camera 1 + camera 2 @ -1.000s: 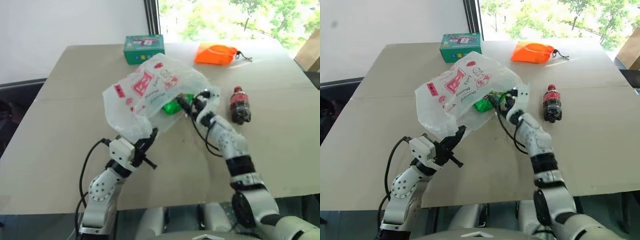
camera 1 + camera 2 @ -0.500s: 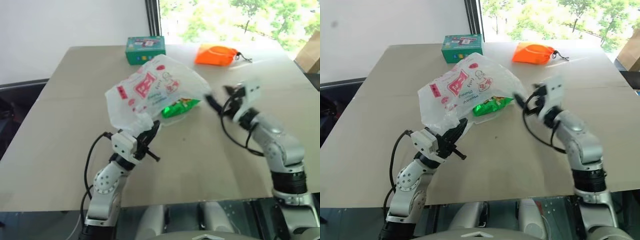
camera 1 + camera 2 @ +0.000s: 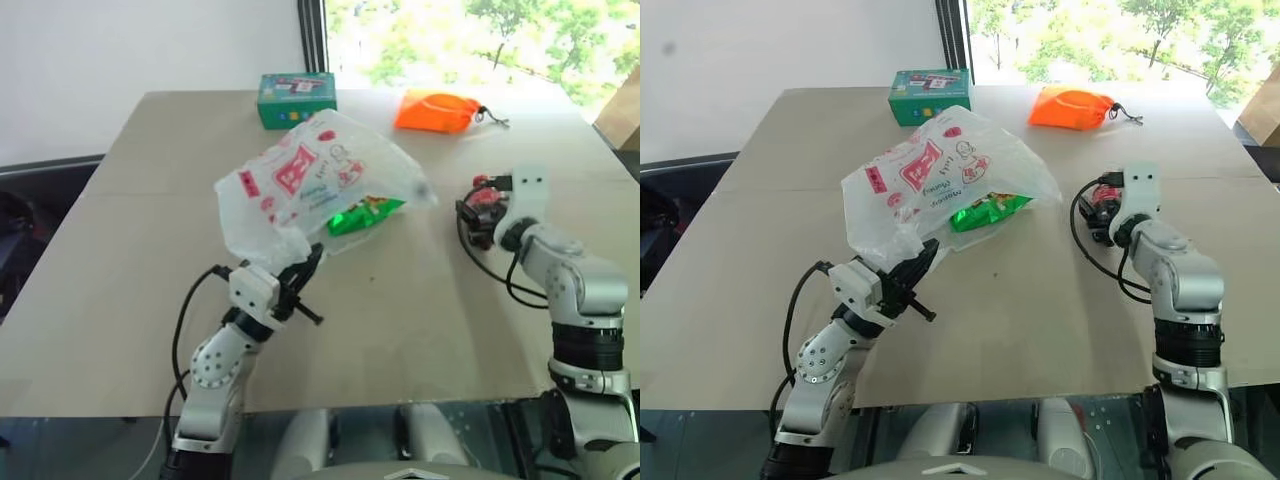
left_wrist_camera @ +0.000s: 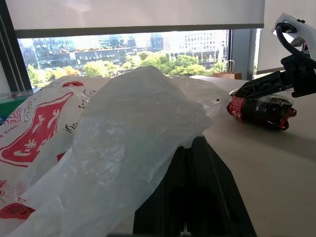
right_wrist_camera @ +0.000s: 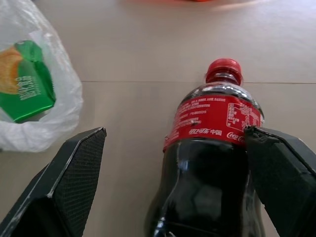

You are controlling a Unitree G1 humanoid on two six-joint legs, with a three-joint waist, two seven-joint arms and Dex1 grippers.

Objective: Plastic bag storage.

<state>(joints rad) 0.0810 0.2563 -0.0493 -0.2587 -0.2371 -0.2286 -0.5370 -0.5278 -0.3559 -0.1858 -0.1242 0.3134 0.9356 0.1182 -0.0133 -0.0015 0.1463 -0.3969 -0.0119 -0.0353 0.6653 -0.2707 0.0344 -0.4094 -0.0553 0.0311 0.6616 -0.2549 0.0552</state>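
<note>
Left eye view: the bag (image 3: 310,180) is sitting mid-table, puffed up, its near corner bunched and lifted by the left claw (image 3: 293,283), which is clenching the film at the bag's 7 o'clock edge. A green packet (image 3: 365,213) is poking from the bag's mouth at its 4 o'clock side. The right claw (image 3: 478,210) is hovering at 3 o'clock of the bag, well apart from it, over a cola bottle (image 3: 484,203) lying on the table (image 3: 120,250). A green box (image 3: 296,87) and an orange pouch (image 3: 437,109) are resting at 12 and 1 o'clock near the far edge. Right eye view: showing the same layout; nothing to add. Left wrist view: crinkled film is draping over the left claw's shut fingers (image 4: 197,192), the bag's red print trailing off to one side; the bottle and the other claw are lying beyond. Right wrist view: the right claw is standing fully spread, one finger (image 5: 74,177) on each side of the bottle, neither visibly pressing it; the bag's mouth with the packet is sitting off at about 10 o'clock. Handling judgement: the bag is looking very light, limp and slippery, holding no shape and probably tearing if yanked; pinching gathered film or a loop handle should hold better than a single layer.
</note>
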